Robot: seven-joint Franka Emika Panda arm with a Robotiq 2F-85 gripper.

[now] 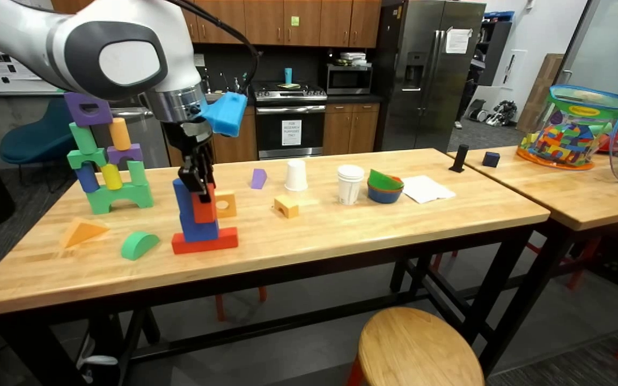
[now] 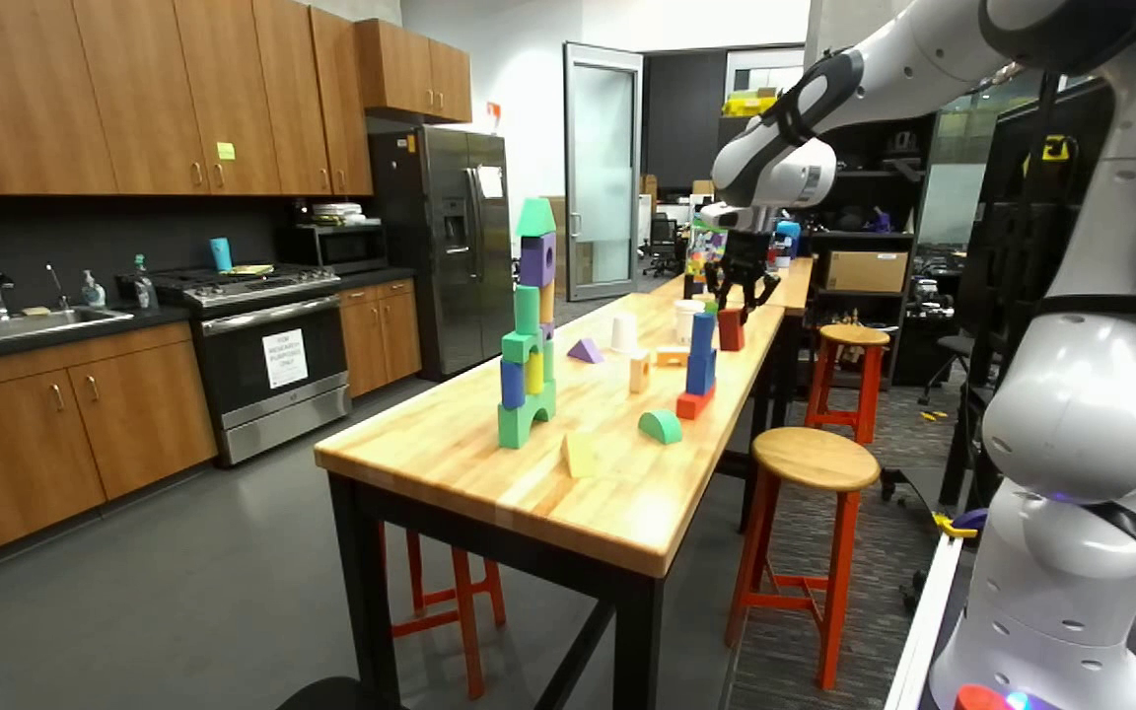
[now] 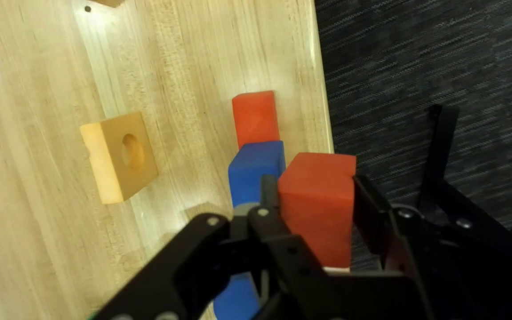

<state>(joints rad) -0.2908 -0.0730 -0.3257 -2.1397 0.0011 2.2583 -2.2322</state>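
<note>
Wooden cabinets [image 2: 144,89] and a dark refrigerator [image 2: 435,256] stand behind a butcher-block table [image 1: 298,236] as a robot's gripper [image 3: 316,191] pinches a red block [image 3: 318,209] between its two fingers [image 3: 269,193]. They press on opposite sides, a hold that likely keeps the block upright and its lower face free. The block hangs just beside a small stack [image 2: 699,375] near the table's edge; whether the two touch cannot be told for certain. At the stack's foot, a long red bar [image 1: 205,245] lies flat, probably for its broad footing. One blue block [image 1: 200,232] rests on the bar, and a second blue piece [image 1: 181,194] stands upright above it, toward one end. Nearby, an orange block [image 3: 116,155] with a round hole stands apart. A green half-round [image 1: 140,245] sits flat side down, seemingly so it will not roll. Farther out, a tower [image 2: 526,311] of colored blocks rises from a green arch [image 1: 137,194], whose two feet appear to spread the load. Past the stack are an upturned white cup [image 1: 296,175], likely steadier on its rim, and nested bowls [image 1: 384,197].
</note>
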